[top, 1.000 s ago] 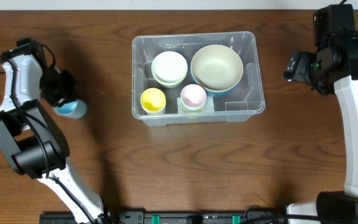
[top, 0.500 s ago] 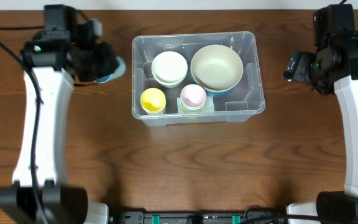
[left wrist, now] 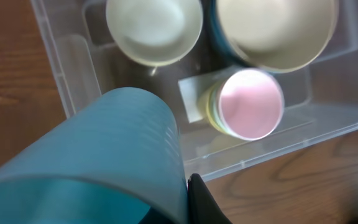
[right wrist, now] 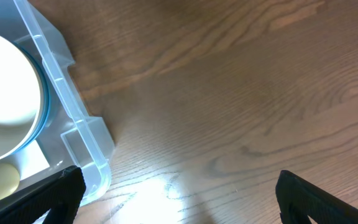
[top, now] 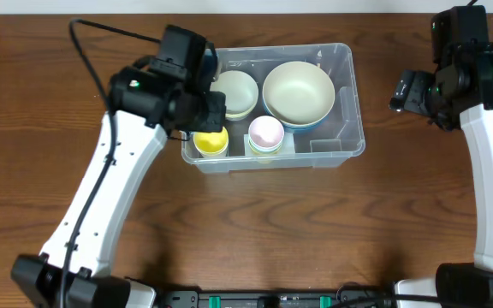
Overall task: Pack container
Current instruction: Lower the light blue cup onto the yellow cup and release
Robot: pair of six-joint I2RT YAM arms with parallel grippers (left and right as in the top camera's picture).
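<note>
The container [top: 355, 103], a clear plastic bin, was seen standing at the middle of the far half of the wooden table [top: 229, 231]. A large cream bowl [top: 298, 92], nested in a blue-rimmed one, was held in its far right part, and a smaller pale bowl [top: 236, 92] was set just to the left of it. A yellow cup [top: 212, 141] and a pink-topped stack of cups [top: 266, 133] were placed along the near wall, side by side. The left gripper [top: 199, 107] was positioned over the container's left end, above the yellow cup, and was clamped on a ribbed blue cup [left wrist: 98, 162], which was tilted and filled the lower left of the left wrist view; only one dark finger [left wrist: 197, 202] could be made out, against the cup's side. The right gripper [right wrist: 179, 199] was held over bare table just to the right of the container, its fingers spread wide apart with nothing between them.
</note>
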